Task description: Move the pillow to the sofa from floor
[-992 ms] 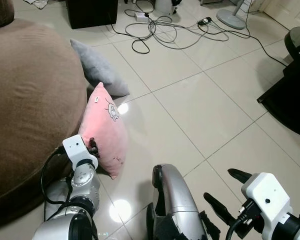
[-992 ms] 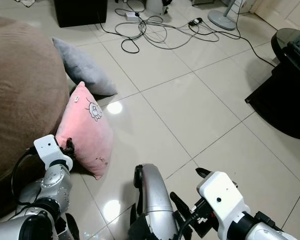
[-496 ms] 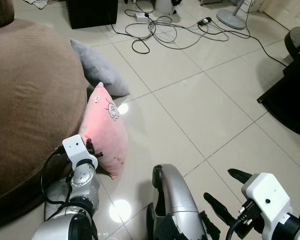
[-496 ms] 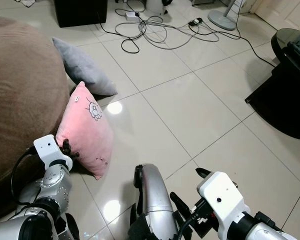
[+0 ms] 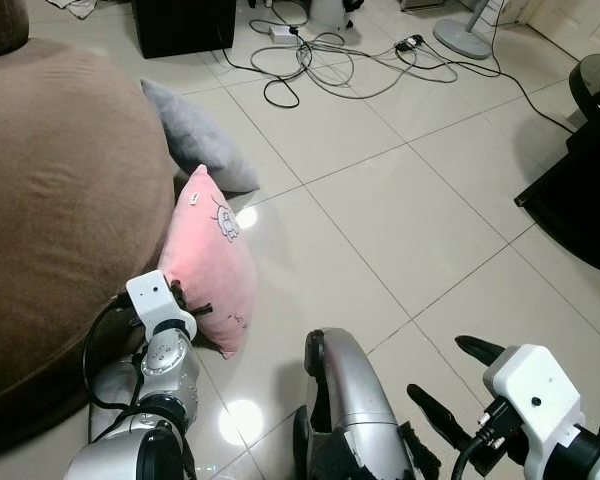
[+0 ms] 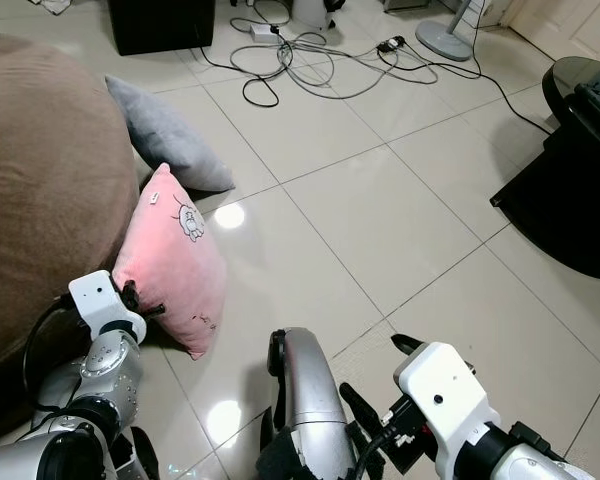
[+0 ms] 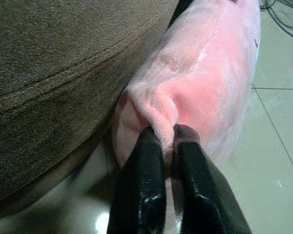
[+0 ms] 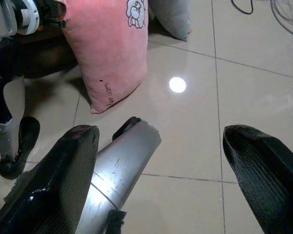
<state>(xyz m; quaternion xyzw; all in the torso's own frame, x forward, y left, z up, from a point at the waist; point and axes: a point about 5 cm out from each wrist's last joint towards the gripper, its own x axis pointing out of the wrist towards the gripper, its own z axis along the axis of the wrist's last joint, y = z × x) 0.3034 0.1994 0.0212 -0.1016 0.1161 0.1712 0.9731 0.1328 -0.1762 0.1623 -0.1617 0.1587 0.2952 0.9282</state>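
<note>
Pink pillow (image 5: 208,260) stands on the floor (image 5: 400,200), leaning against the brown sofa (image 5: 60,200). Left gripper (image 7: 167,141) has its jaws pinching the pillow's side; right gripper (image 8: 161,161) hangs with jaws spread wide.

Bright, sharp frames; lamp glare spots on the glossy floor tiles (image 5: 380,215).

G1 humanoid: silver limbs, white wrist housings, black fingers.
Left gripper (image 7: 168,146): two glossy black fingers, black cable at wrist. Right gripper (image 8: 158,146): broad, ribbed black fingers.
</note>
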